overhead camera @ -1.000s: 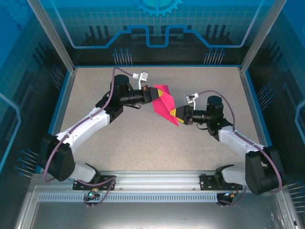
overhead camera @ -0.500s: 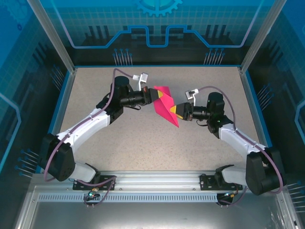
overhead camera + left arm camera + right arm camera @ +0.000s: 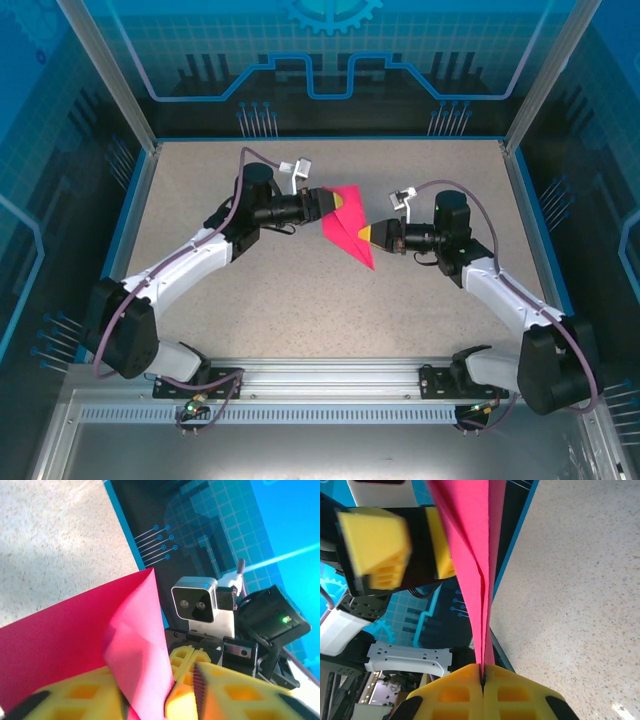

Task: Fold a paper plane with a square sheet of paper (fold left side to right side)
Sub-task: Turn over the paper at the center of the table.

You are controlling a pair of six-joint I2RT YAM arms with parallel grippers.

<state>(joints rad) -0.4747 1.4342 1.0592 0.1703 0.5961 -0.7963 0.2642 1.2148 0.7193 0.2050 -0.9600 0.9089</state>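
The square sheet of paper (image 3: 348,224) is magenta-pink, folded on itself and held above the table's middle. My right gripper (image 3: 369,234) is shut on its right edge. In the right wrist view the yellow fingers (image 3: 520,692) press together on the doubled paper (image 3: 475,565) at my right gripper (image 3: 483,674). My left gripper (image 3: 327,205) is at the paper's left side and stands open. In the left wrist view its yellow fingers (image 3: 235,692) are spread, with the loose pink fold (image 3: 137,645) standing between them, at my left gripper (image 3: 145,700).
The speckled beige table (image 3: 300,290) has a blue rim (image 3: 140,190) and dark printed walls behind. Both arms reach inward from the near edge and nearly meet at the paper. The right arm's wrist camera (image 3: 199,605) sits close in front of the left fingers.
The right gripper has closed on the paper's right edge. The left gripper, shut on the paper before, has opened and let it go. The paper has barely moved.
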